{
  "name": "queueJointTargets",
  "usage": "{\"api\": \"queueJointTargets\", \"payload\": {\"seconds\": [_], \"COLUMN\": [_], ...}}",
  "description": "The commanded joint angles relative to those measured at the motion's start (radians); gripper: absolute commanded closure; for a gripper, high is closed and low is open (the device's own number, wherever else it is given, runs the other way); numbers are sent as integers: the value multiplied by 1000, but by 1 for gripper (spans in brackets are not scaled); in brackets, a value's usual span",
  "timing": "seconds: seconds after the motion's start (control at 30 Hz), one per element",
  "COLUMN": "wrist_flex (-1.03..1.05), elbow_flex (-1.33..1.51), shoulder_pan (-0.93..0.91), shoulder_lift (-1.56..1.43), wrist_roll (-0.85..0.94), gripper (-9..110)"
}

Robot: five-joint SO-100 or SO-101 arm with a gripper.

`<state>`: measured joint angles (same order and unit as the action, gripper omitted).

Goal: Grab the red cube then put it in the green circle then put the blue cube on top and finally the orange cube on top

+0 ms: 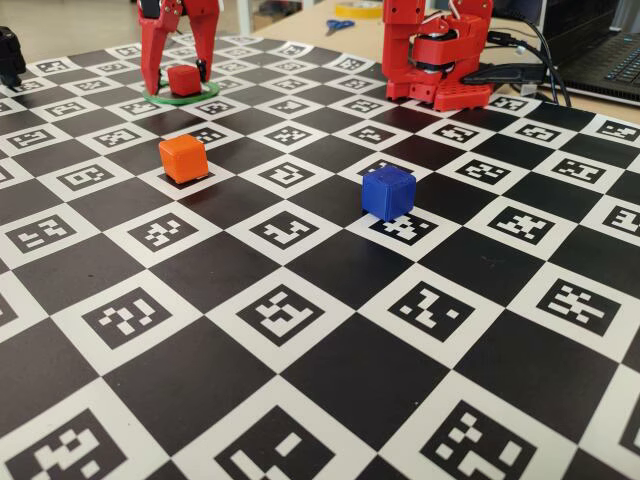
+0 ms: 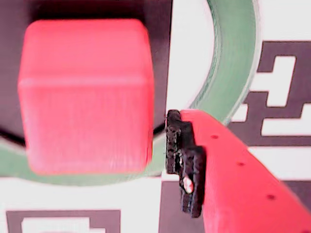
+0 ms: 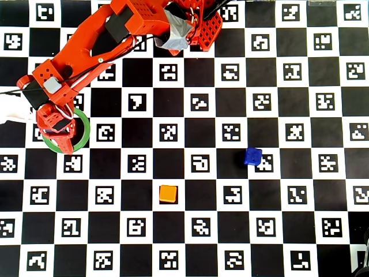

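Note:
The red cube (image 1: 184,80) rests on the board inside the green circle (image 1: 190,99) at the far left of the fixed view. My red gripper (image 1: 178,80) straddles it with the jaws open. In the wrist view the red cube (image 2: 87,97) fills the left half, and a narrow gap separates it from the black pad of one finger (image 2: 184,160); the green circle (image 2: 233,63) curves behind. The other finger is out of that view. The orange cube (image 1: 183,158) and blue cube (image 1: 388,192) sit apart on the board. In the overhead view the gripper (image 3: 60,135) hides the red cube.
The board is a black-and-white checker of printed markers (image 1: 290,310). The arm's red base (image 1: 440,60) stands at the back. Blue-handled scissors (image 1: 338,25) and a laptop (image 1: 610,55) lie on the wooden table behind it.

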<state>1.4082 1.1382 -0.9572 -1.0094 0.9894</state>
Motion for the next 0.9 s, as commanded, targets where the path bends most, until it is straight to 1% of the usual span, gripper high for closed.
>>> {"api": "queueJointTargets", "payload": {"seconds": [0.0,0.13,0.43,0.6,0.87], "wrist_flex": [26,87,204,247,302], "elbow_flex": [-25,-3,80,135,187], "shoulder_pan": [17,49,183,298,546], "shoulder_lift": [-233,-337,-520,-597,-663], "wrist_roll": [-21,-60,-337,-485,-736], "gripper": [60,60,60,60,60]}}
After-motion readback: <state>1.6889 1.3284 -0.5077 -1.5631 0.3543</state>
